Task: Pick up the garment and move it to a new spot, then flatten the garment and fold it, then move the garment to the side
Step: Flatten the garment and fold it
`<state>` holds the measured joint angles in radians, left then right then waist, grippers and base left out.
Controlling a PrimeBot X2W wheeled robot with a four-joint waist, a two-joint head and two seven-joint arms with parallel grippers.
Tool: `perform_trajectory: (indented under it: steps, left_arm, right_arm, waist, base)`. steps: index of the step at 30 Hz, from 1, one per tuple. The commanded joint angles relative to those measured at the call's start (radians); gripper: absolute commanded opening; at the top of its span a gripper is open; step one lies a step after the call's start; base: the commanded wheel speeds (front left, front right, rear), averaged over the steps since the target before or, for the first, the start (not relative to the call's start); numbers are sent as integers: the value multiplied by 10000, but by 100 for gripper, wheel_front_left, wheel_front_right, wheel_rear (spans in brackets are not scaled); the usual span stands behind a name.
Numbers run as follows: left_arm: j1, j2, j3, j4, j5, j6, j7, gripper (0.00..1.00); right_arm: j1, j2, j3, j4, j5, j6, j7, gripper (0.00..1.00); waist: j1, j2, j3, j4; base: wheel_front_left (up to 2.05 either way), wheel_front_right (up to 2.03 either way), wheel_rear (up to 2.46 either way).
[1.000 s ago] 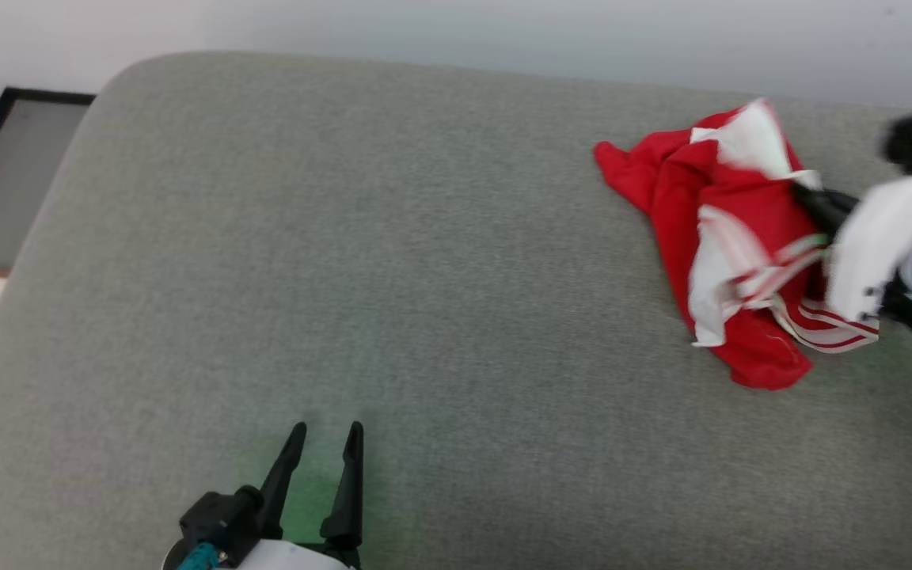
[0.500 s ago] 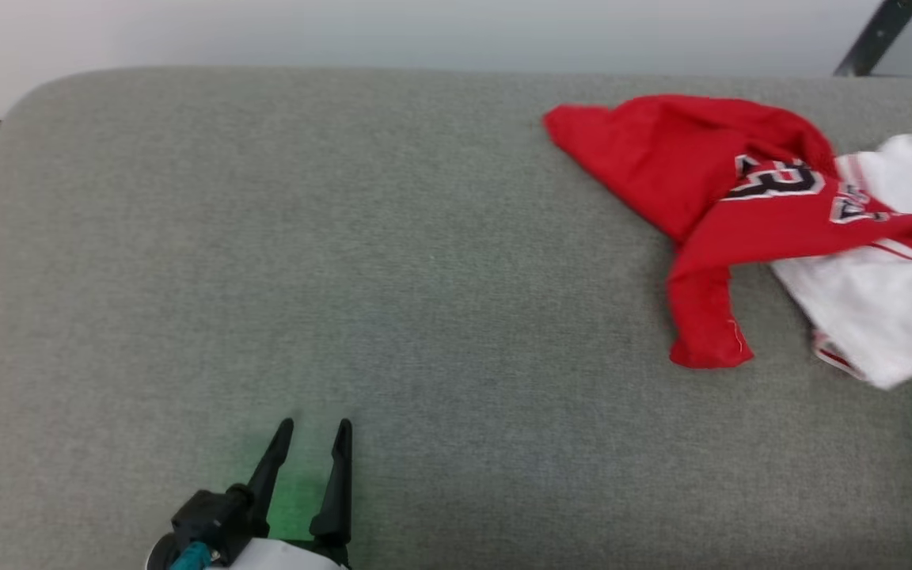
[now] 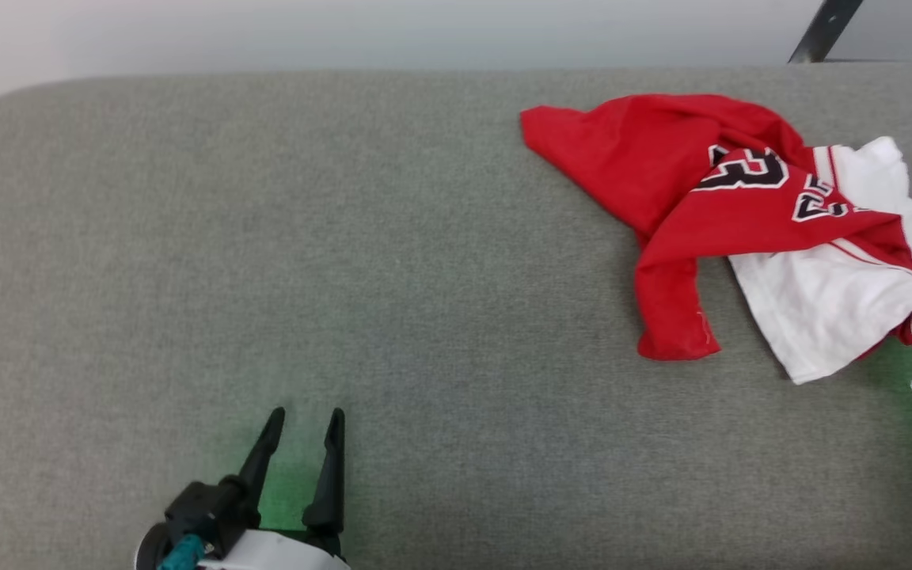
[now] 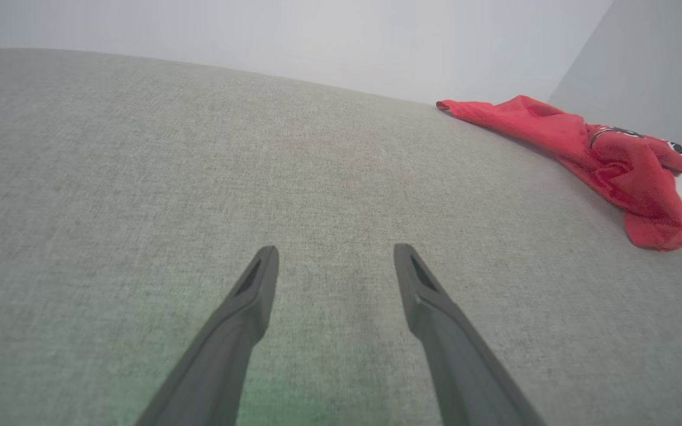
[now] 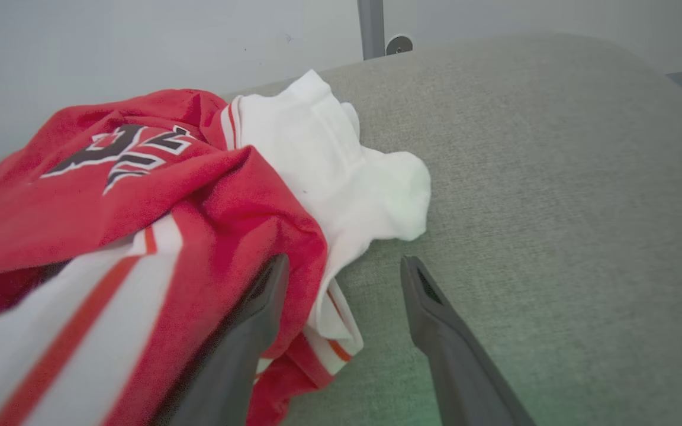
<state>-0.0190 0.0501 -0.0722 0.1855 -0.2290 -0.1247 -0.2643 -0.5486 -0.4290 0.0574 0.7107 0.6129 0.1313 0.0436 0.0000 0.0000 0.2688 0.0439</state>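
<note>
the garment (image 3: 741, 214) lies crumpled at the far right of the grey fabric cushion (image 3: 345, 237), red body uppermost with the "23" showing and a white sleeve (image 3: 828, 309) spilling toward the near side. by the look of it the placing is done and flattening is the step in hand. the right gripper (image 5: 344, 260) stands spread and pinches nothing, but the striped hem (image 5: 323, 331) drapes against one finger, so it would be wise to back that arm out low and straight, so the cloth is not dragged into a tighter heap. then take the hem and a shoulder at separate corners and pull them apart across the cushion. the left gripper (image 3: 305, 413) is spread too, holding nothing, over bare fabric well apart from the garment, and will need a long reach across to help. the right wrist view makes plain the cloth resting on the finger, which the head view leaves unclear at its edge. the head view gives the garment's whole outline and its twisted red flap (image 3: 674, 317), and the left wrist view shows how low the heap (image 4: 613, 160) sits.
</note>
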Motion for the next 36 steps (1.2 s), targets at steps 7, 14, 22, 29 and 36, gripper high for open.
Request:
perform_trajectory:
  steps: [7,14,22,29,36]
  left_arm:
    - [-459,572,-302,-289,-300,-58,0,100]
    - [-1944,1859,-1985,-677,-1129,-61,1042,100]
    - [-6088,3108,-5927,-781,-3267,-63,4333,100]
    - [-9226,2591,-8962,669,-5693,-62,6106,100]
    - [-10689,2266,-10723,2842,-7102,-62,6564,100]
  right_arm:
    - [1486,-119,-386,-2386,-1215,-12,-444,100]
    - [3307,536,-640,-5448,-2219,-11,-581,100]
    - [4967,1299,495,-7870,-2523,-12,-328,100]
    - [5374,1766,898,-8332,-2526,-12,-345,100]
    - [5044,2089,1065,-8195,-2453,-11,-712,100]
  waist:
    - [0,0,-652,-529]
    - [0,0,-1072,-1018]
    - [0,0,-903,-1824]
    - [0,0,-302,-2993]
    - [0,0,482,-4126]
  base:
    - [0,0,0]
    - [0,0,0]
    - [0,0,0]
    - [0,0,0]
    - [0,0,0]
